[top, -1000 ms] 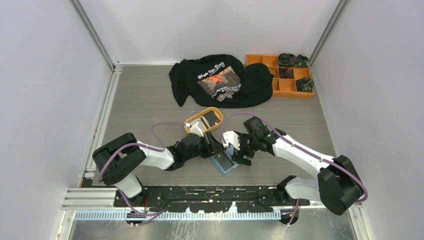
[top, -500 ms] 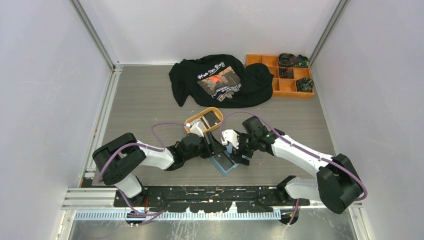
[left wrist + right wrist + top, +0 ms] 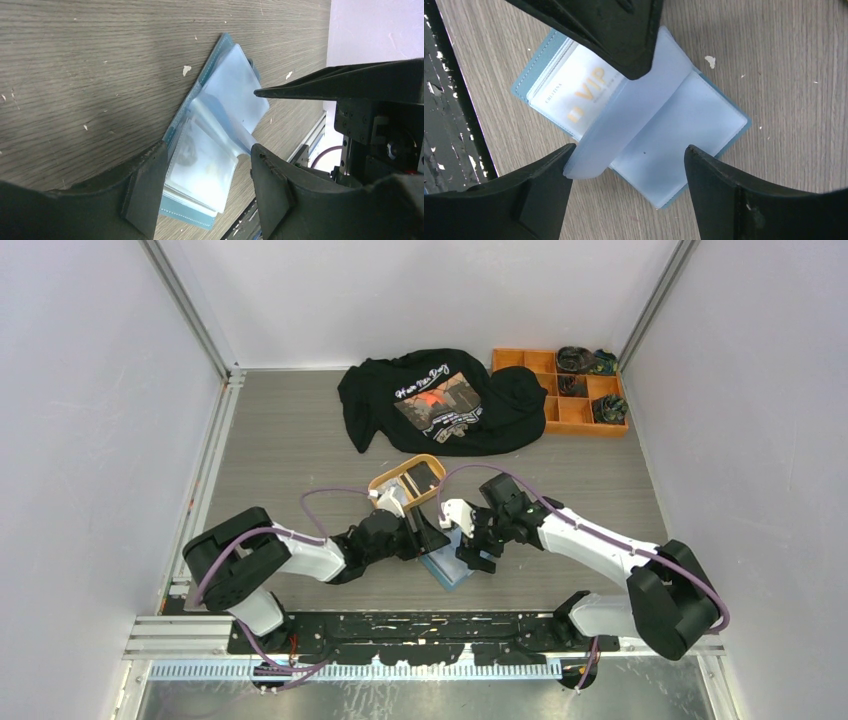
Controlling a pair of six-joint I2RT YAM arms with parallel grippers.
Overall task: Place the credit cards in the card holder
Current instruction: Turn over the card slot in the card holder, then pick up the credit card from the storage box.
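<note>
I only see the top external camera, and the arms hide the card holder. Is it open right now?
Observer: Yes. The right wrist camera shows the card holder lying open on the table.
Operator: Any card inside?
Observer: A white card lettered VIP in gold is already inside it.
Operator: And my right hand?
Observer: The right hand is open, its fingers straddling the holder.

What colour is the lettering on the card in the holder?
Orange-gold on the white card, clearest in right wrist view.
</note>
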